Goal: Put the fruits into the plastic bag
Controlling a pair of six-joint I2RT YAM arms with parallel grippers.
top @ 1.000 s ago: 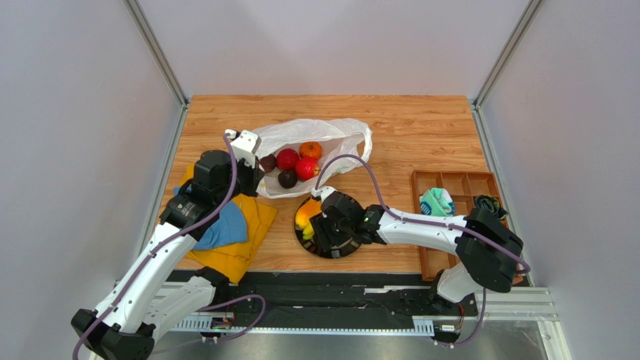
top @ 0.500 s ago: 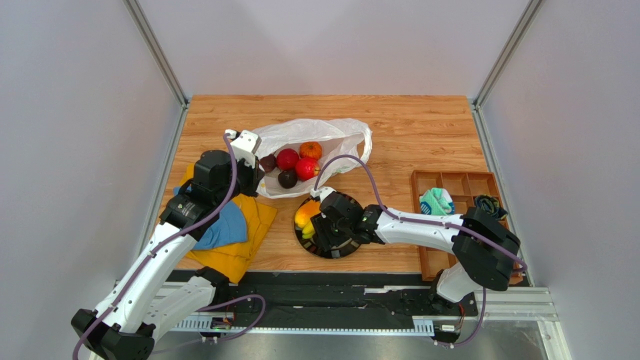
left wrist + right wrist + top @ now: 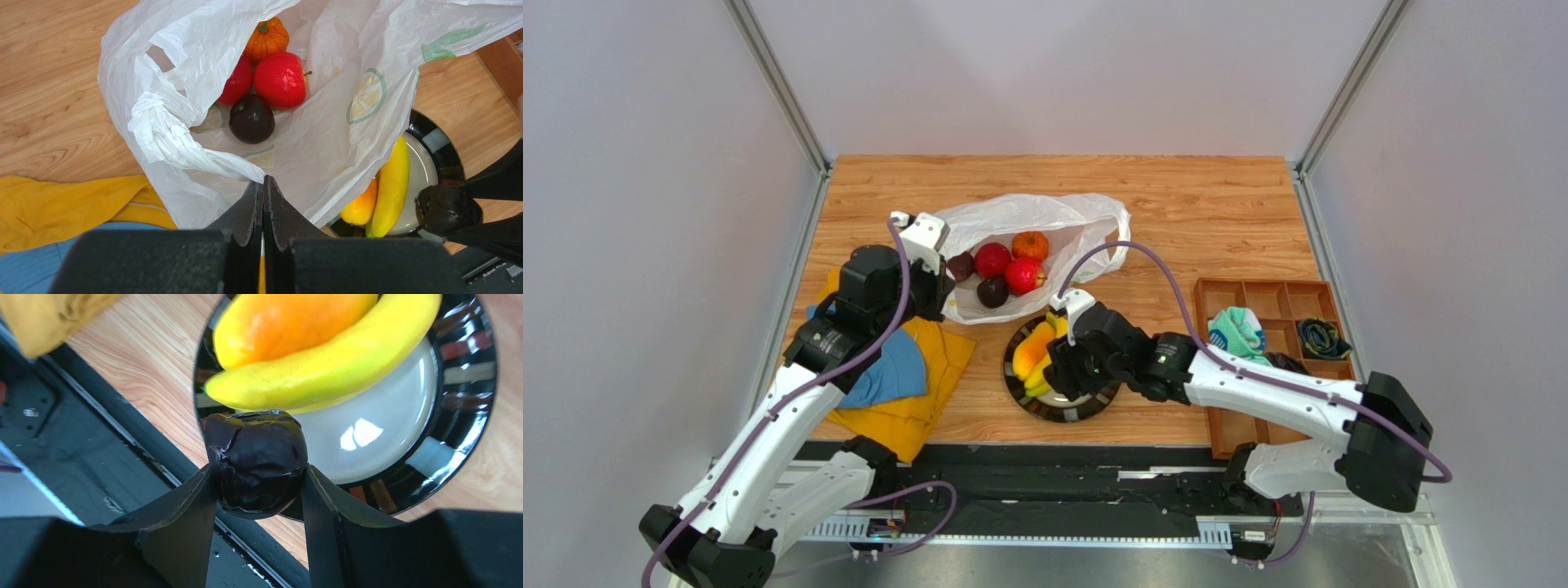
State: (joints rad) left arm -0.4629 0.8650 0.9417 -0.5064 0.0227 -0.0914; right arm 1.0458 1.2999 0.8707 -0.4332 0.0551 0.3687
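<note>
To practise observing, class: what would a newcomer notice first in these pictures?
The lemon-printed plastic bag in the middle of the table holds red, orange and dark fruits, its edge pinched by the left pincer. Nearer, the right pincer grips a dark fruit above the black plate with banana and mango.

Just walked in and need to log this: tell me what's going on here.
The left gripper is shut on the plastic bag at its edge, holding the mouth open. Two red fruits, an orange ribbed fruit and two dark fruits lie inside. The right gripper holds a purple-brown fruit over the black plate, where the banana and mango lie.
</note>
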